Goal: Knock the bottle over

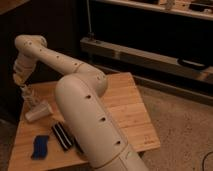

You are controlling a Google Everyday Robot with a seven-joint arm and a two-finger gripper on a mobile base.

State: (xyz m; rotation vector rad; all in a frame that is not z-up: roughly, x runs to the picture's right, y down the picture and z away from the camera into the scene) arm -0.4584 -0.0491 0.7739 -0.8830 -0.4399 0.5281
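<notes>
The bottle [27,95] is small, slim and whitish, and stands upright near the far left edge of the wooden table [125,107]. My gripper [19,78] hangs at the end of the white arm [55,60], just above and slightly left of the bottle's cap, very close to it. I cannot tell if it touches the bottle. A wider white cup [39,112] lies on its side right next to the bottle, in front of it.
A blue object [39,146] and a black ribbed object [62,136] lie near the table's front left. My arm's thick white body [95,130] covers the table's middle. Dark shelving [150,55] stands behind the table, and speckled floor [180,125] lies to the right.
</notes>
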